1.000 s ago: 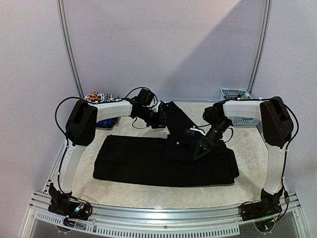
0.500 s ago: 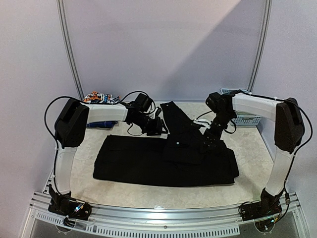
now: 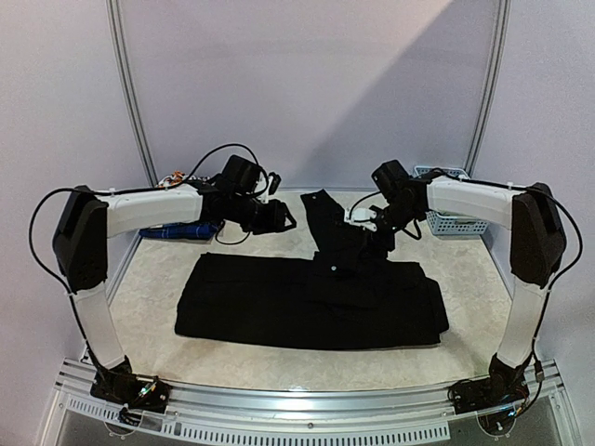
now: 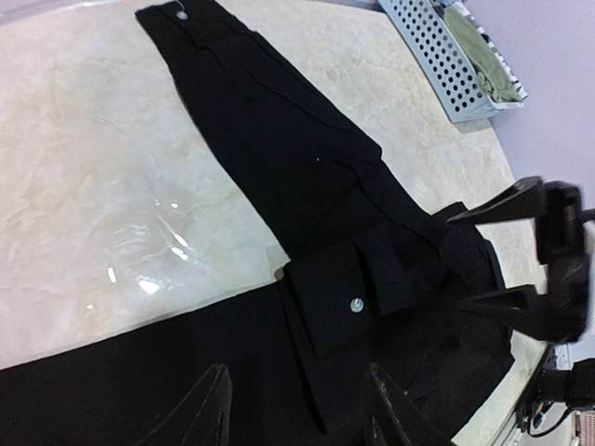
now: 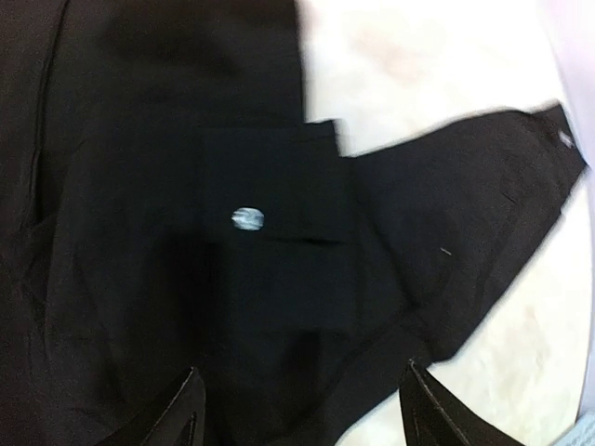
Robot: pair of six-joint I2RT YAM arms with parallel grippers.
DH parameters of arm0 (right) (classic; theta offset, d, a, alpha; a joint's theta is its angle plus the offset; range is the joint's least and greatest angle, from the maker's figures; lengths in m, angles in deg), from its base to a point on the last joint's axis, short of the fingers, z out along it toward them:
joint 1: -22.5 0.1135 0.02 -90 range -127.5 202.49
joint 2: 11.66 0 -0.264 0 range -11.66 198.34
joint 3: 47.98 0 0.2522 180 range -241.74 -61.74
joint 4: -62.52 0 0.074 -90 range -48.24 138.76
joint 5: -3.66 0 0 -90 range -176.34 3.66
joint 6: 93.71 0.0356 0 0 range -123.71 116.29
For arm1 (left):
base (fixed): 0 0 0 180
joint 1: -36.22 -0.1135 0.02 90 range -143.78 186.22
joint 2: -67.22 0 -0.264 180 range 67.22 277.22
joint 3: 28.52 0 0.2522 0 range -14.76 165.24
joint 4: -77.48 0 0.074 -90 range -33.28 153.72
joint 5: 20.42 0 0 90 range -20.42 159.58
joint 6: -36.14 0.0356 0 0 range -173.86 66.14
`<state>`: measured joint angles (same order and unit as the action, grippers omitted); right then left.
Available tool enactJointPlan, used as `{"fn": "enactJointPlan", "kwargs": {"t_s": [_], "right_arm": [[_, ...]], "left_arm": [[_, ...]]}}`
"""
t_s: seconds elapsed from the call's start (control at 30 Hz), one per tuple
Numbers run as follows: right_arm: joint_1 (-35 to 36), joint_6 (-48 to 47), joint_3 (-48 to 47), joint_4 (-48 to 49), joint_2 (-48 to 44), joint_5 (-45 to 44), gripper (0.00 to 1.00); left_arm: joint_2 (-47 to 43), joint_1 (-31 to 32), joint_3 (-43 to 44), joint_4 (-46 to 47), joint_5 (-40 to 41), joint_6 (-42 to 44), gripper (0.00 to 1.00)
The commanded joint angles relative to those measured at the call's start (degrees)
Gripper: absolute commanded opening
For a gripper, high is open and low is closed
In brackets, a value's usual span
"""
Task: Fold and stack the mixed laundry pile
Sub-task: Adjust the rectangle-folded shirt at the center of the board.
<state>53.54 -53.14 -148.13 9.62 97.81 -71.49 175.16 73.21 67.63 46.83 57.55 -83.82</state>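
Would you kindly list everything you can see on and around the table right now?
Shirt: one, black, spread across the middle of the table, one sleeve reaching towards the far edge.
Basket: one, light blue, far right corner.
Green cloth: one, olive, inside the basket.
Checked cloth: one, black and white, in the basket beside the green cloth.
Printed cloth: one, orange, blue and white, far left edge.
Blue cloth: one, blue, beneath the left arm.
Table: one, beige, marbled.
Left gripper: one, black, open, above the shirt.
Right gripper: one, black, open, above the shirt's pocket flap.
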Motion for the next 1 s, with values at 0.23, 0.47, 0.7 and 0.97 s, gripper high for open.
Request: {"fn": "enactJointPlan", "kwargs": {"t_s": [0.23, 0.47, 0.7, 0.97], "right_arm": [[5.13, -13.76, 3.68, 6.24, 5.90, -7.93, 0.68], [5.62, -13.36, 1.32, 7.29, 10.22, -10.13, 0.61], [5.61, -10.62, -1.30, 5.34, 9.58, -9.36, 0.21], [5.66, -6.00, -5.34, -0.54, 2.81, -4.47, 0.08]], "left_arm": [[-12.09, 0.36, -8.18, -4.56, 6.65, 3.54, 0.49], [-17.27, 0.36, -10.83, -6.71, 8.60, 4.26, 0.49], [-17.93, 0.72, -11.00, -7.15, 8.53, 9.16, 0.50], [-21.95, 6.16, -17.06, 2.09, 7.31, 31.92, 0.51]]}}
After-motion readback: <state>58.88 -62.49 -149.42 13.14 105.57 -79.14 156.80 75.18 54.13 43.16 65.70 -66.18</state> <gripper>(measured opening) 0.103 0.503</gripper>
